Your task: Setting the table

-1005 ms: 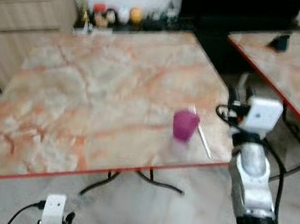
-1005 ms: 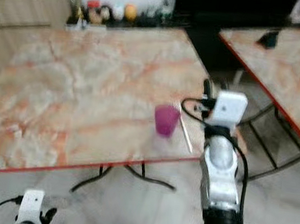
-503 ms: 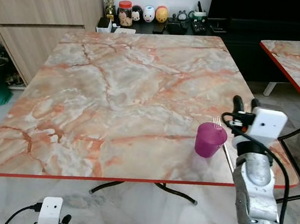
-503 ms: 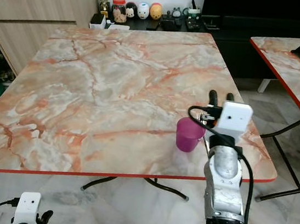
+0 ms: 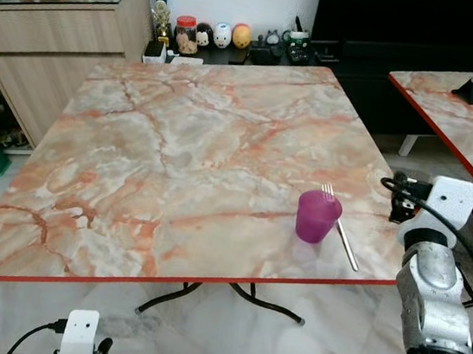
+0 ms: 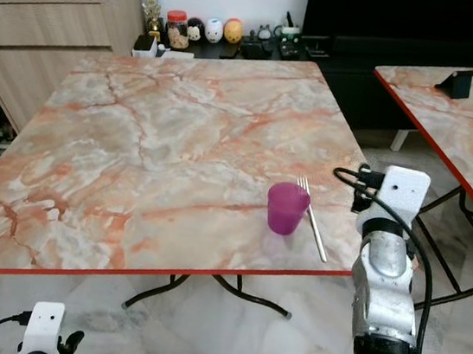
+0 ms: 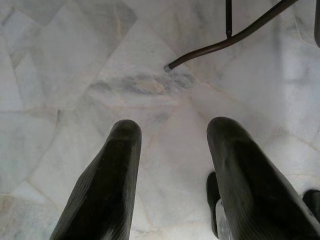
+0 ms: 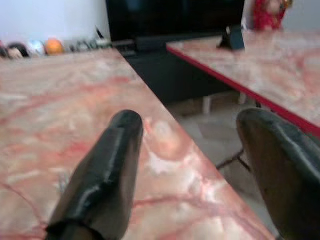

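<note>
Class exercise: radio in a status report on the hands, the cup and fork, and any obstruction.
Right hand open, empty, at the table's right edge. Left hand open, idle, low over the floor. Purple cup upright, fork beside it. Nothing obstructing.

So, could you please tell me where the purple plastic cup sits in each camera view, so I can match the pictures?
Left eye view: the purple plastic cup stands near the marble table's front right corner.
Right eye view: the same cup, just right of centre.
Left wrist view: bare floor, no cup.
Right wrist view: tabletop, no cup.
Shared landmark: the silver fork lying just right of the cup.
</note>
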Available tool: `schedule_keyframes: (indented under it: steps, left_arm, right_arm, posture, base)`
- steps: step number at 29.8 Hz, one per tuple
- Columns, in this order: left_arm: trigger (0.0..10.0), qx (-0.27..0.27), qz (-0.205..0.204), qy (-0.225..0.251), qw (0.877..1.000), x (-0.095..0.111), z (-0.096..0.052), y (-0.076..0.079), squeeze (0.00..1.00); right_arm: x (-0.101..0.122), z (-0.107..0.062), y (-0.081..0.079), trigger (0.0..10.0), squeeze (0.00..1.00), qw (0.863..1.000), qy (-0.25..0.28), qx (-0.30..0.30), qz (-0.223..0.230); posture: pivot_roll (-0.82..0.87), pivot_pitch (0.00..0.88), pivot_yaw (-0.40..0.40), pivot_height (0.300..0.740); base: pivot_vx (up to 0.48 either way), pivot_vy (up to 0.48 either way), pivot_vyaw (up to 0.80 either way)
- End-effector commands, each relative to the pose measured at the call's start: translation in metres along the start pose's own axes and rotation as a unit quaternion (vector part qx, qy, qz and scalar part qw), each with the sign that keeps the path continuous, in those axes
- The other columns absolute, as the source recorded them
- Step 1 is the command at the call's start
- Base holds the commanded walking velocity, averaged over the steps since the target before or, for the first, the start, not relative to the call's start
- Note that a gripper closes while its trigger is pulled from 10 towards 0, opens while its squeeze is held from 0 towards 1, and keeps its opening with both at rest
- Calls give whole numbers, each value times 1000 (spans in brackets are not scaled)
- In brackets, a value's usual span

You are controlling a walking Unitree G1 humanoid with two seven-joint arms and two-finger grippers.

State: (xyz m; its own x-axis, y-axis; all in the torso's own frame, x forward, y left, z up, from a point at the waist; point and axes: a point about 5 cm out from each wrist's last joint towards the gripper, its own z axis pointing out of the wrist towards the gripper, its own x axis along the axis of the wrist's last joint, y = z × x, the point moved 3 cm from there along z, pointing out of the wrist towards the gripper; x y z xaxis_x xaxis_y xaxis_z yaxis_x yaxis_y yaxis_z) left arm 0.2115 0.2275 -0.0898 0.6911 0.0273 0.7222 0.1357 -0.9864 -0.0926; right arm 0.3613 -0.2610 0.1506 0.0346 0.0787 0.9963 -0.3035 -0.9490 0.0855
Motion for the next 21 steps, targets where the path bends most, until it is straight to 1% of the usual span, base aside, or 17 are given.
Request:
schedule_keyframes:
  steps: [1,2,3,5,9,12,13,21]
  left_arm:
    - [10000,3,7,-3,1000,-1,0,-3,0]
    - [10000,4,7,-2,1000,-1,0,-3,0]
    - [10000,3,7,-2,1000,-1,0,-3,0]
    - [10000,3,7,-1,1000,-1,0,-4,0]
    - [10000,3,8,1,1000,0,-1,-5,0]
    - [10000,2,8,5,1000,1,0,-5,0]
    - [10000,1,7,7,1000,2,0,-4,0]
    - [10000,-4,7,15,1000,7,1,-1,0]
  right_arm:
    - [-2,5,-5,10000,745,1000,-18,11,0]
    - [-3,6,-6,10000,745,1000,-22,15,-1]
    - [-6,7,-10,10000,0,999,-32,30,-2]
    - [-12,8,-17,10000,0,998,-49,51,-3]
    - [-20,9,-25,10000,0,994,-73,77,5]
    - [-27,12,-28,10000,0,992,-94,90,-1]
    - [-32,13,-29,10000,0,989,-109,98,-4]
    - [-46,13,-34,10000,0,981,-143,130,-10]
  posture:
    - [-85,0,70,714]
    - [-85,0,70,714]
    - [-84,0,72,714]
    - [-83,0,73,714]
    - [-84,0,74,714]
    - [-83,0,75,714]
    - [-81,0,75,714]
    - [-80,0,76,714]
  base:
    - [0,0,0]
    - [0,0,0]
    - [0,0,0]
    - [0,0,0]
    - [0,0,0]
    - [0,0,0]
    - [0,0,0]
    - [0,0,0]
